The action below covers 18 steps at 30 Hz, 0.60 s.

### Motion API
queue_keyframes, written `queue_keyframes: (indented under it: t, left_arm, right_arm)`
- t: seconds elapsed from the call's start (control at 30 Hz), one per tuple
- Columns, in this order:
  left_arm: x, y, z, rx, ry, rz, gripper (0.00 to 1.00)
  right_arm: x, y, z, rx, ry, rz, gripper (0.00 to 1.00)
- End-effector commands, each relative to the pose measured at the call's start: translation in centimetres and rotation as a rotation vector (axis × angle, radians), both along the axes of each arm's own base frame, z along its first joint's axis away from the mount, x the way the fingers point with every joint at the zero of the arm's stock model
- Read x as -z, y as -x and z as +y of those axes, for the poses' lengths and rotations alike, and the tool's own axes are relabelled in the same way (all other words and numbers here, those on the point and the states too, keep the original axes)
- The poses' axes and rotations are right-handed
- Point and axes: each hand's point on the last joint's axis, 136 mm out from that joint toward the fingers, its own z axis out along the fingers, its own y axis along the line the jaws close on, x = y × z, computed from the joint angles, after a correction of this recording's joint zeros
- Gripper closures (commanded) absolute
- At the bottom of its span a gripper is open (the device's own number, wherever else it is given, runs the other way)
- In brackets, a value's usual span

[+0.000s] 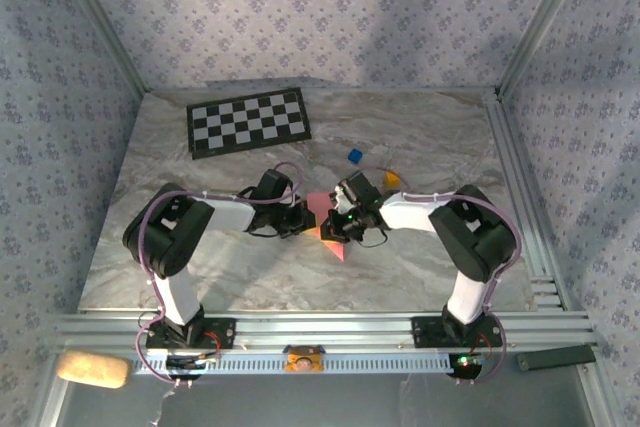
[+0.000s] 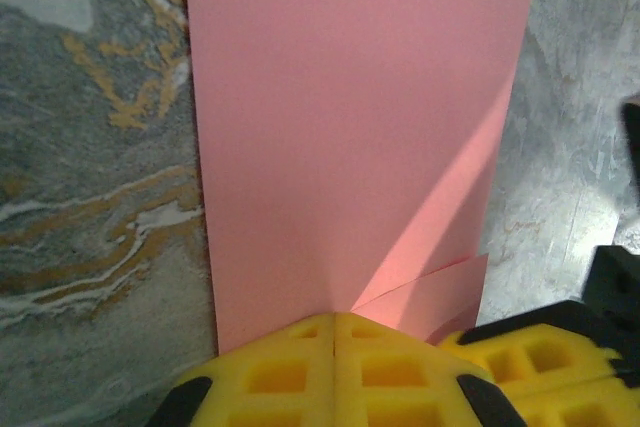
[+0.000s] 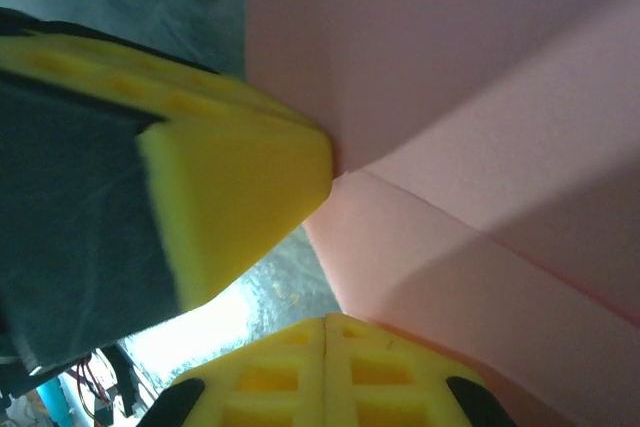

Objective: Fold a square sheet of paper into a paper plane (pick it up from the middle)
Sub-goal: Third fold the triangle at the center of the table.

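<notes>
Seen from above, 2 robot arms reach inward and meet near the middle of a grey marbled table. Between them is a salmon-pink sheet of paper, partly folded, with one corner pointing toward the arms' bases. The left gripper has its yellow fingers pressed together, pressing down on top of the sheet, where the left wrist view shows a folded flap overlapping. The right gripper is likewise closed, its fingers moving along the folded flap just beside the left gripper's tip. A black-and-white checkerboard mat lies at the far left of the table. A small blue block and a small orange block sit beyond the right gripper, apart from the paper.
</notes>
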Motion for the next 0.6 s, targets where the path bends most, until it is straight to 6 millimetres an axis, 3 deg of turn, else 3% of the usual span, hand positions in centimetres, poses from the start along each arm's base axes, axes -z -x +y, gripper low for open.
queue_keyframes:
  t: [0.0,0.17,0.57]
  left_arm:
    - [2.3,0.6,1.5,-0.008,-0.09,0.043,1.0]
    - [2.4,0.5,1.6,-0.011,-0.095,0.045,1.0]
    - [3.0,0.4,1.9,-0.015,-0.117,0.053,1.0]
  right_arm:
    - [-0.1,-0.2,1.0,-0.003,-0.005,0.017,0.94]
    - [1.6,0.8,-0.6,0.014,0.045,0.063,0.94]
    - [1.6,4.2,-4.0,0.027,0.026,0.079,0.92]
